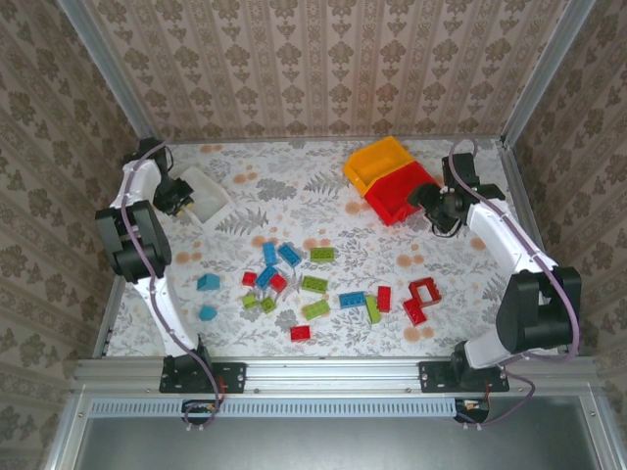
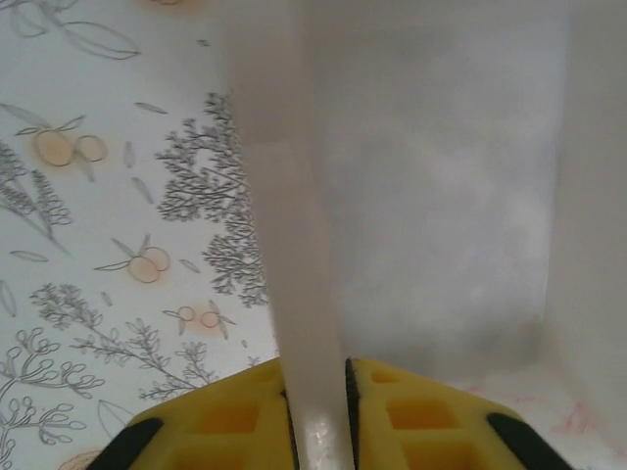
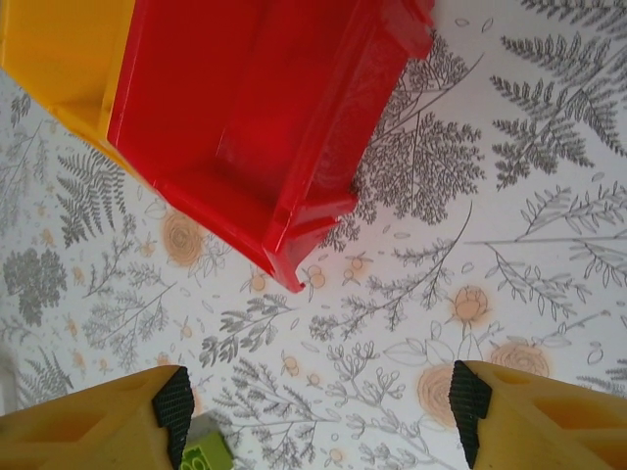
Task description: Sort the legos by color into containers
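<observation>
The left gripper (image 2: 318,411) pinches the thin, smooth wall of the white bin (image 2: 284,196) at the table's far left, its yellow fingers closed tight on the matte plastic. The right gripper (image 3: 321,411) hangs wide open over the fern-printed table (image 3: 509,196), near the glossy red bin (image 3: 245,108), which touches the yellow bin (image 3: 49,49). Studded red, blue and green legos (image 1: 315,284) lie scattered mid-table.
</observation>
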You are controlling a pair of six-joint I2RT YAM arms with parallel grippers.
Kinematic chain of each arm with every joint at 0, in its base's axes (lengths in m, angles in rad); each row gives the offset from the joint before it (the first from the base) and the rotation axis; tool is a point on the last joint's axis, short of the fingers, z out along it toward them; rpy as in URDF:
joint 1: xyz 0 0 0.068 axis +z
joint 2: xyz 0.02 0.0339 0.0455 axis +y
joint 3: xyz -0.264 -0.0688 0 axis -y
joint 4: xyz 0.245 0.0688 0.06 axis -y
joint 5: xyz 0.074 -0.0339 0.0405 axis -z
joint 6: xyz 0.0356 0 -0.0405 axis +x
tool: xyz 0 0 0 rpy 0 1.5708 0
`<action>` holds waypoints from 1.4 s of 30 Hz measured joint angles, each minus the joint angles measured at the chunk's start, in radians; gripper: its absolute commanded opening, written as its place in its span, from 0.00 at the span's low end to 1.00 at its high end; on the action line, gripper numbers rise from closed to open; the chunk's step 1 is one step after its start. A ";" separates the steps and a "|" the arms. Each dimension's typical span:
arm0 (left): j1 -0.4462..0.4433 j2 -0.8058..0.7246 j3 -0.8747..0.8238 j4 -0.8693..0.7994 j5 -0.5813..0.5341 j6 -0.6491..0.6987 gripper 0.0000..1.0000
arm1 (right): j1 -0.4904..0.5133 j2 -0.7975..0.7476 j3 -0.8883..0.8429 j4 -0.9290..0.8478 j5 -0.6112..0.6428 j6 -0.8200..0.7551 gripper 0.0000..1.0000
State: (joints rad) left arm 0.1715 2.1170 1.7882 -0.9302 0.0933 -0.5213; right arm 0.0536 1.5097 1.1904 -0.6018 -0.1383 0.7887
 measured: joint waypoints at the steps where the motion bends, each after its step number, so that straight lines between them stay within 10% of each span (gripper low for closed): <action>1: -0.011 0.000 0.001 -0.005 0.001 0.011 0.12 | 0.000 0.016 0.010 0.000 0.005 0.004 0.71; 21: -0.316 0.065 0.137 -0.016 0.024 0.089 0.05 | 0.002 0.436 0.312 -0.031 0.107 0.021 0.49; 29: -0.383 0.108 0.208 -0.024 0.045 0.089 0.05 | 0.004 0.483 0.337 -0.073 0.141 -0.008 0.14; 42: -0.481 0.146 0.271 -0.036 0.069 0.105 0.03 | 0.020 0.499 0.467 -0.140 0.198 -0.404 0.01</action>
State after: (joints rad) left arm -0.3092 2.2635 2.0590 -0.9661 0.1619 -0.4164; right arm 0.0734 2.0087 1.6577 -0.7418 0.0601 0.3843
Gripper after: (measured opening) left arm 0.121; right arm 0.148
